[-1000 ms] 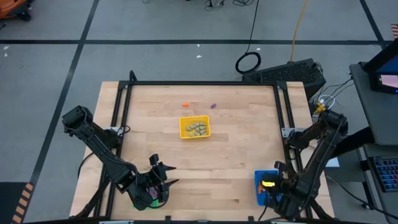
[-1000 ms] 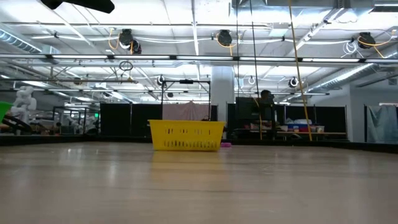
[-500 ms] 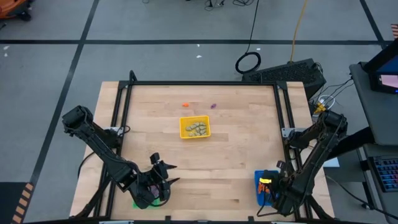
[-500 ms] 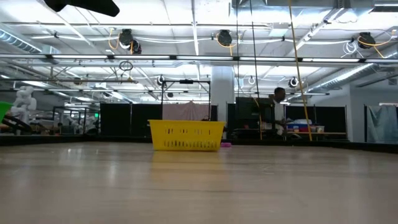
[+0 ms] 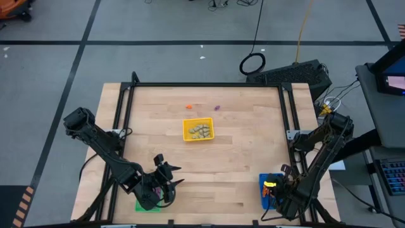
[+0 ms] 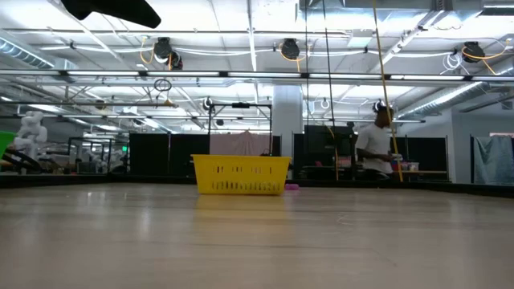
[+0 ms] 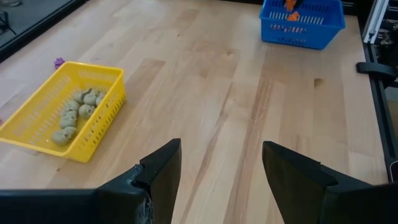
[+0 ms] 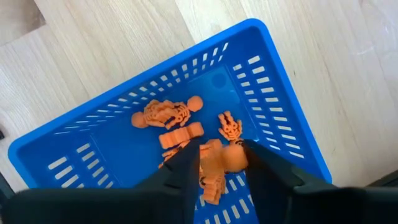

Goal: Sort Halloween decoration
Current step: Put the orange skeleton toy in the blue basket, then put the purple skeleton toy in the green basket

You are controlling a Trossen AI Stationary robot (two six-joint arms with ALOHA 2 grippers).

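Observation:
Several orange trinkets [image 8: 166,116] lie in the blue tray [image 8: 273,93] at the table's near right corner [image 5: 264,190]. My right gripper [image 8: 221,163] points down into that tray, fingers apart, with an orange trinket [image 8: 219,157] between them. One orange trinket [image 5: 188,107] and one purple one [image 5: 216,107] lie loose on the far part of the table. Beige trinkets [image 7: 76,112] fill the yellow tray [image 5: 187,135] at mid-table. My left gripper [image 7: 221,165] hovers open and empty near the green tray [image 5: 140,206] at the near left. My right gripper comes from above, one finger [image 8: 186,163] on each side of the orange trinket's body [image 8: 214,152]. I cannot tell whether the fingers touch the trinket or whether it lies on the tray floor among the others.
A black frame [image 5: 205,85] runs along the table's far and side edges. The wood between the yellow tray and the near trays is bare [image 5: 215,171]. A person [image 6: 376,152] moves in the room beyond the table.
My right gripper has sunk toward the blue tray and then held still above it. The person in the room behind has walked toward the right.

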